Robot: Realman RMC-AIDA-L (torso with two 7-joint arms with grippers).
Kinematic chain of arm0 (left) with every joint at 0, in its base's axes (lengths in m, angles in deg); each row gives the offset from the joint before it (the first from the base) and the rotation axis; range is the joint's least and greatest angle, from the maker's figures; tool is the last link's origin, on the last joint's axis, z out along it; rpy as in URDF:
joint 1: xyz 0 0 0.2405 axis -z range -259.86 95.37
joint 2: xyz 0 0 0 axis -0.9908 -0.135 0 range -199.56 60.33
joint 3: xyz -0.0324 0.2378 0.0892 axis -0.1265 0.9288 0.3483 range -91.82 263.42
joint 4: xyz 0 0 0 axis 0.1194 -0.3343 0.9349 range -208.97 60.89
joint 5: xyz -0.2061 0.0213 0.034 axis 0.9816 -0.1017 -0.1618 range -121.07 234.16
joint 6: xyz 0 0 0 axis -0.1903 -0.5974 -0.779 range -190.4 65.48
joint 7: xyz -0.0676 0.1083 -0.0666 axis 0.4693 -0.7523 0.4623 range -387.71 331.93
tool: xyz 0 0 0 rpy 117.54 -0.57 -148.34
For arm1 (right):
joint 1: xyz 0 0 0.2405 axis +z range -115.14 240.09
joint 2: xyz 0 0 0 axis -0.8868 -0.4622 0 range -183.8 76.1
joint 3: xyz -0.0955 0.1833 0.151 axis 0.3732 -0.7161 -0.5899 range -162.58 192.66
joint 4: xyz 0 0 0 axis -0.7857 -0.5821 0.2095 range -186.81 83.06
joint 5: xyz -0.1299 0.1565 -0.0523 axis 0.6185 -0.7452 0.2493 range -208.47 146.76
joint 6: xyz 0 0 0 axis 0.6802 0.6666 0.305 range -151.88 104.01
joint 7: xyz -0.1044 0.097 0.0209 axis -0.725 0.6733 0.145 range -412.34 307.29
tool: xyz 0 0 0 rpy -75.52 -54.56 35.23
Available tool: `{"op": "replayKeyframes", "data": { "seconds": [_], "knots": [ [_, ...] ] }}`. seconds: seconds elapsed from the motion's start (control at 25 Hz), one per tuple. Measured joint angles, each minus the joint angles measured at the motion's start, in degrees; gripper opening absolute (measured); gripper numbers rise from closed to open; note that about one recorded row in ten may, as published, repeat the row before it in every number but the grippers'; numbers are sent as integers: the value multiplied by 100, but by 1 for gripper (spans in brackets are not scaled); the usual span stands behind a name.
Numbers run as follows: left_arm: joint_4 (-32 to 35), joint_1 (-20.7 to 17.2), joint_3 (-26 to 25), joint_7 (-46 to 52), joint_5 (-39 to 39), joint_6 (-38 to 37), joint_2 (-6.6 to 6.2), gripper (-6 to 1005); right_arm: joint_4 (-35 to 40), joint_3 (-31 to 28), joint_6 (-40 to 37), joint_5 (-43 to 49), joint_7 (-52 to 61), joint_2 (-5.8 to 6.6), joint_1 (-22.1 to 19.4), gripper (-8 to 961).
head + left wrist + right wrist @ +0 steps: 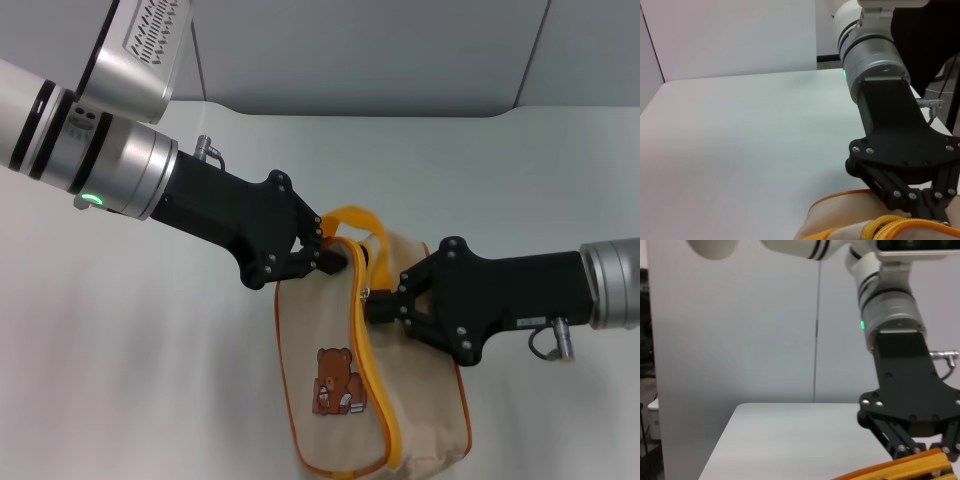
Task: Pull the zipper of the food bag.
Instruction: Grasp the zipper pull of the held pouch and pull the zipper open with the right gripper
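Head view showed the food bag (375, 400) lying on the white desk (130, 380) at about five o'clock from the frame's centre, bear print facing the camera, its zipper (372, 385) running as a yellow band from the top edge down the front. The left claw (338, 258) was pinched on the bag's top corner beside the strap handle (355, 218), at eleven o'clock of the bag; the right claw (378, 305) was closed at the zipper track near its top, at about one o'clock of the bear. To do this step well, I judged that the left should keep the corner taut while the right drew steadily along the track's curve and not away from the fabric. The silver pull tab itself showed just outside the right fingertips, but whether it was truly caught could not be told. The bag's lower edge was cut off, and each wrist view caught only the other arm's claw over a sliver of bag.
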Motion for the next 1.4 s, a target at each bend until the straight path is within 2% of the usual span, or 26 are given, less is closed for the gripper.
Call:
{"op": "replayKeyframes", "data": {
  "seconds": [0.44, 0.8, 1.0, 1.4],
  "knots": [
    [0, 9, -18, 15, 6, 57, 0, 56, 11, 38, 35, 29, 190, -2, 95, 15],
    [0, -15, 9, 111, 128, 166, -3, 57, 61, -26, 124, -5, 348, -17, -57, 295],
    [-2, -28, 22, 111, 145, 165, 3, 57, -1, -10, 239, -26, 347, -36, -88, 336],
    [-32, -28, 23, 154, 234, 135, 0, 57, -147, 41, 284, -247, 292, -59, -88, 183]
  ]
}}
